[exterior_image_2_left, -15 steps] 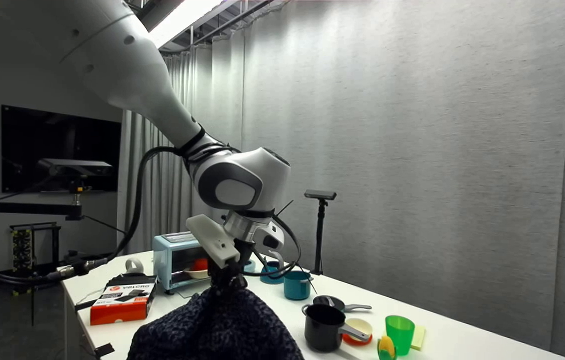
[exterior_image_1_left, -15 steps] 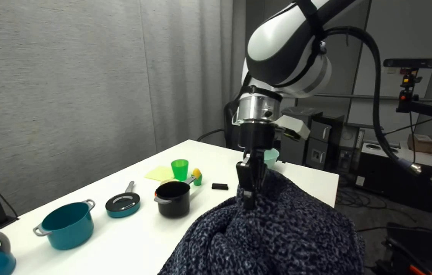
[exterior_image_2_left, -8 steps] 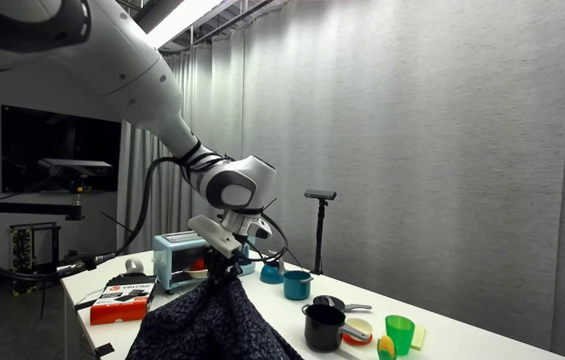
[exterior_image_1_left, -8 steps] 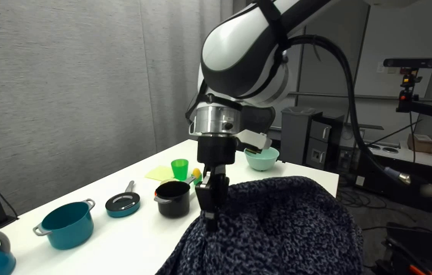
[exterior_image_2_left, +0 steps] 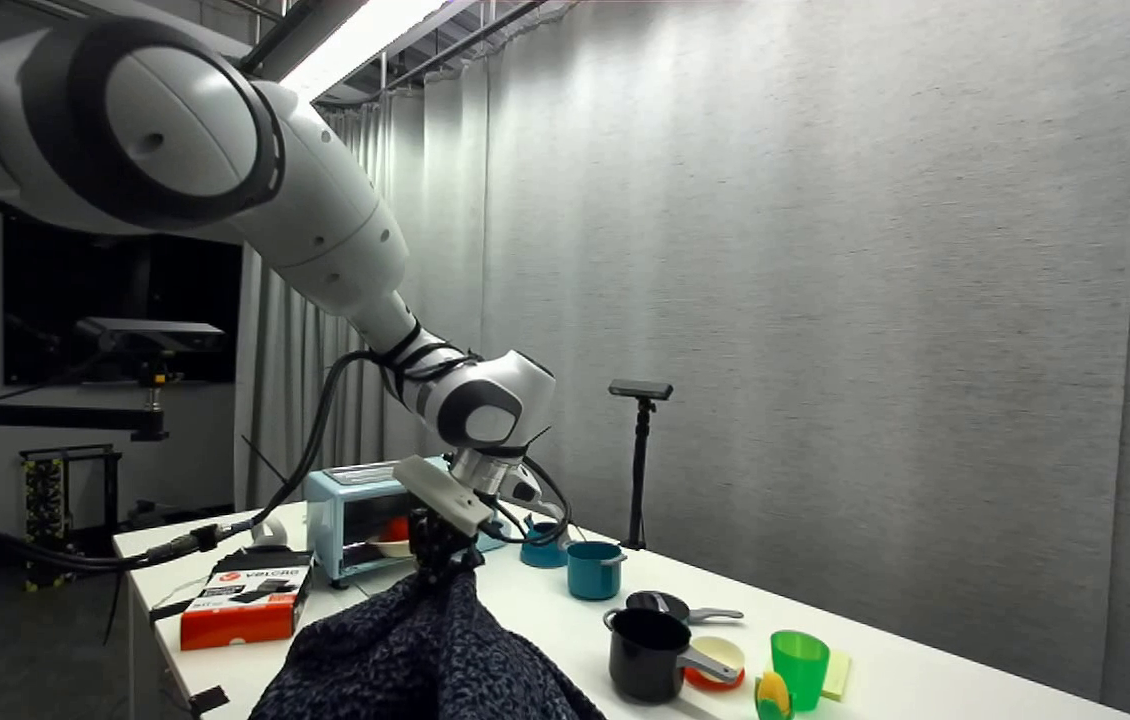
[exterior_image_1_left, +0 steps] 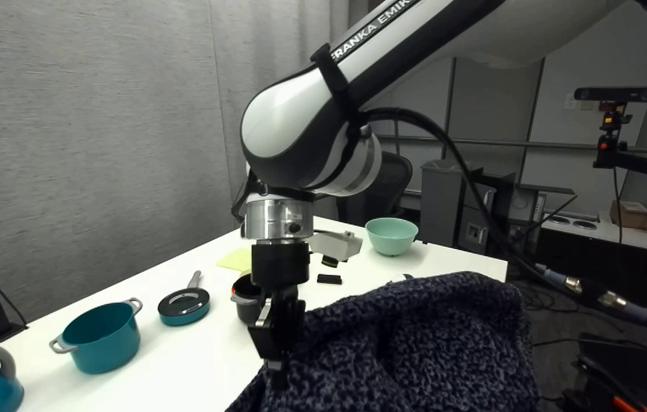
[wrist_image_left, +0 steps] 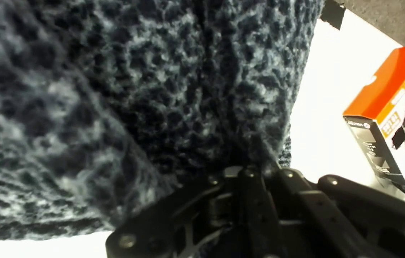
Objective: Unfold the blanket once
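- The gripper was pinching the blanket, its jaws pressed together on a gathered bit of cloth.
- The blanket, dark navy with pale speckles, was bunched up over the white table and hid part of its edge in an exterior view.
- In the wrist view, thick folds filled the top and left and ran to the jaws; the very tips could not be made out against the cloth.
- A box with an orange end lay to the right in that view, apart from the blanket.
- A toaster oven stood near that box.
- A black pot was near the cloth, with a cream bowl, a green cup and a toy corn cob close by.
- In an exterior view, a teal pot and a pan stood well apart from the blanket.
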